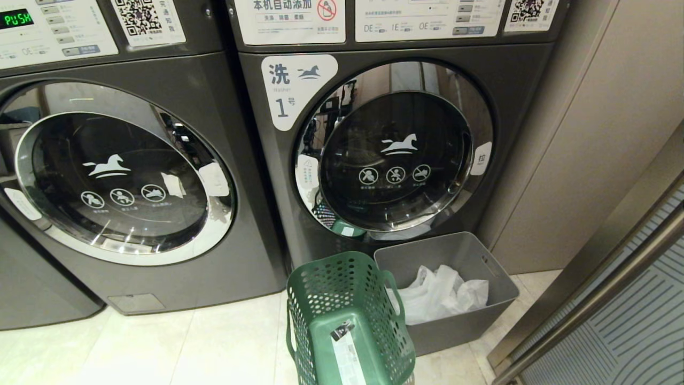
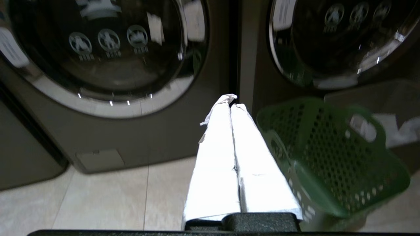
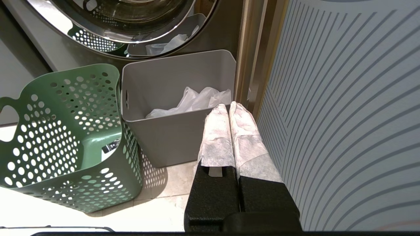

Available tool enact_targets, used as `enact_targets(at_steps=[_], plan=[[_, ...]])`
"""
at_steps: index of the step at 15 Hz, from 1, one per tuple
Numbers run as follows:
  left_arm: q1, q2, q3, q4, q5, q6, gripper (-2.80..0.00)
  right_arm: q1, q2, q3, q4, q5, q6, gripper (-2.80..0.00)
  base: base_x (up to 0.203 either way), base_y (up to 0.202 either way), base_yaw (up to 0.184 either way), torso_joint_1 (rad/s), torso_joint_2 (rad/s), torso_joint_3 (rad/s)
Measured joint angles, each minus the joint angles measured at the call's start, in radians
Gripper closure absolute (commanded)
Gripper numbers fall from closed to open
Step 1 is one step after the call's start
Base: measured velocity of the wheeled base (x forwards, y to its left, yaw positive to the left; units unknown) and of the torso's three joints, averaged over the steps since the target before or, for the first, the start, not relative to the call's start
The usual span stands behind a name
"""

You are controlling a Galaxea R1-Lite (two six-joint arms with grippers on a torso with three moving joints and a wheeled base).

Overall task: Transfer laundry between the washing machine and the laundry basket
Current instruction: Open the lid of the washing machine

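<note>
Judging by both washer doors being shut, the left-hand washing machine (image 1: 123, 176) unopened, the green laundry basket (image 1: 347, 315) empty and the left gripper (image 2: 231, 105) and right gripper (image 3: 228, 107) pressed together holding nothing, the transfer has not begun.

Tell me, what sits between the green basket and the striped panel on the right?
The grey bin, holding crumpled white plastic, stands between the laundry basket and the striped panel, close against the basket. The right wrist view shows it best.
</note>
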Motion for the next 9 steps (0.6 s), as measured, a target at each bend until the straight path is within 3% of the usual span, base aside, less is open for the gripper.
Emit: enact_targets(at_steps=[3, 4, 7, 9], plan=[[-0.001, 0.076, -0.24, 0.056, 0.0, -0.034, 0.0, 0.0, 0.0, 0.0, 0.0, 0.0, 0.0, 0.0, 0.0, 0.0, 0.0, 0.0, 0.0, 0.0], [-0.003, 0.14, -0.315, 0.075, 0.0, -0.062, -2.8, 0.0, 0.0, 0.0, 0.0, 0.0, 0.0, 0.0, 0.0, 0.0, 0.0, 0.0, 0.0, 0.0], [-0.003, 0.454, -0.518, 0.104, 0.001, -0.18, -2.8, 0.0, 0.0, 0.0, 0.0, 0.0, 0.001, 0.0, 0.0, 0.0, 0.0, 0.0, 0.0, 0.0], [-0.002, 0.673, -0.594, 0.082, 0.0, -0.24, -2.8, 0.0, 0.0, 0.0, 0.0, 0.0, 0.001, 0.0, 0.0, 0.0, 0.0, 0.0, 0.0, 0.0]])
